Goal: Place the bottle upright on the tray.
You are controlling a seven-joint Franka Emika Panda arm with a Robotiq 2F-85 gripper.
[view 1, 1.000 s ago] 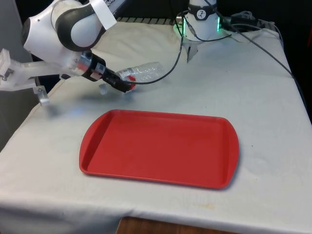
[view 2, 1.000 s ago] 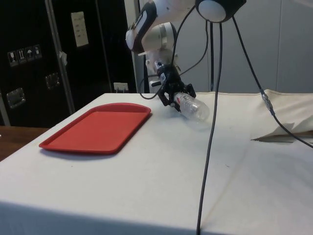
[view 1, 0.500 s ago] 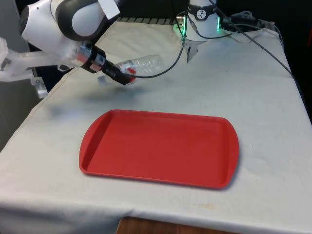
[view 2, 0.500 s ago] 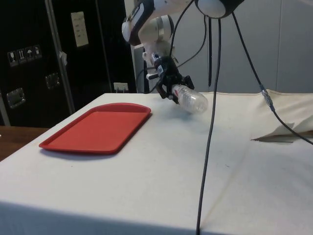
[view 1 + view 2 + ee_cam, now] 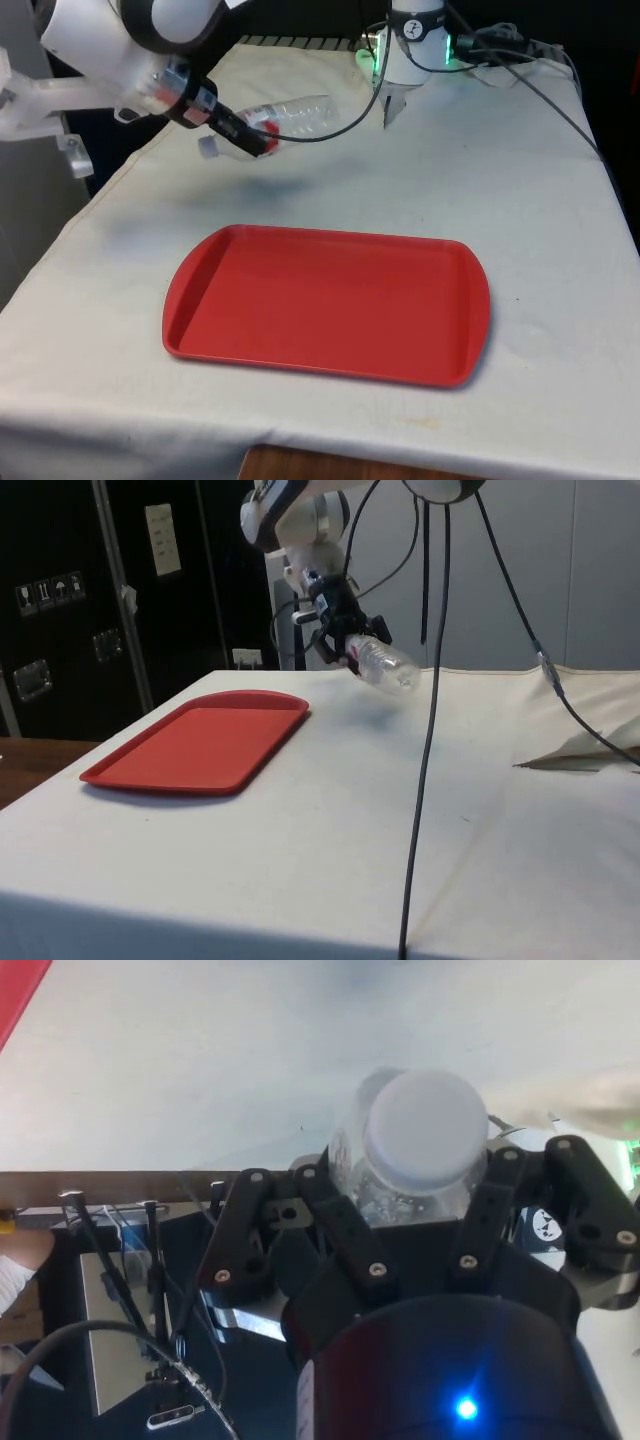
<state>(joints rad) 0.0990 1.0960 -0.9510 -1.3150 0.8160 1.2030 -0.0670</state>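
The arm (image 5: 110, 45) has smooth white rounded shells with a dark grey band at the joint (image 5: 185, 15); a white flat tag sits on top near that band; the wrist ends in a short silver ring; beyond it the gripper (image 5: 250, 140) is matt black; in the wrist view its linkages (image 5: 330, 1230) are black bars fastened with small silver screws, spreading from a round black body (image 5: 440, 1370); a thin black cable (image 5: 432, 630) hangs from the arm and trails across the table.
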